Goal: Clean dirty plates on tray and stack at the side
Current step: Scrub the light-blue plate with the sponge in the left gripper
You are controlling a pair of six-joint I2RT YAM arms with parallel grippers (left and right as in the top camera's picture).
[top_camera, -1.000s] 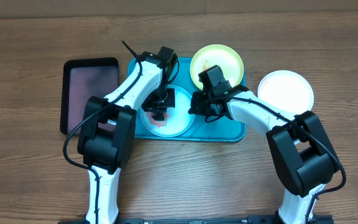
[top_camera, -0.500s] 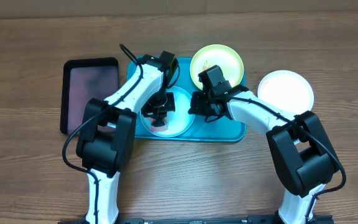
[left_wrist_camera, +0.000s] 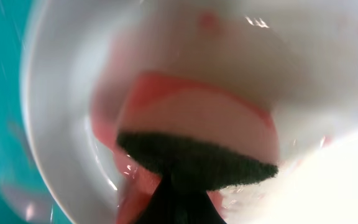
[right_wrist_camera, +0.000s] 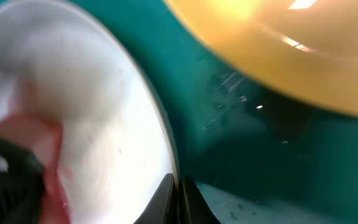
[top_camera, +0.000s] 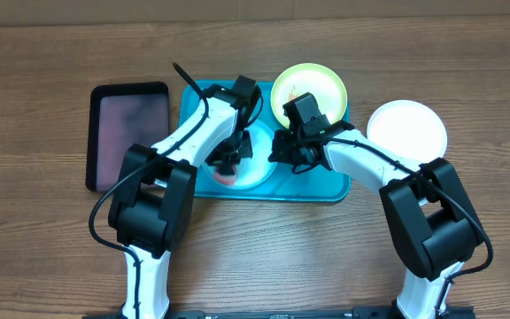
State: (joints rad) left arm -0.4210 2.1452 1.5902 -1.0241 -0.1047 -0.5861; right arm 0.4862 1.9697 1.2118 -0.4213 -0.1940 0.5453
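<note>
Left gripper (top_camera: 226,162): clenched on pink, dark-backed sponge (left_wrist_camera: 197,134), pressed into light blue round plastic plate (top_camera: 257,170)
Right gripper (right_wrist_camera: 179,184): pinching plate's rim, just right of sponge

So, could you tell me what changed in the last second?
The left claw, shut on the sponge, slid left across the light blue plate, then back right, scrubbing. The right claw stayed clamped on that plate's rim; the yellow-green plate, white plate and tray did not move.
</note>
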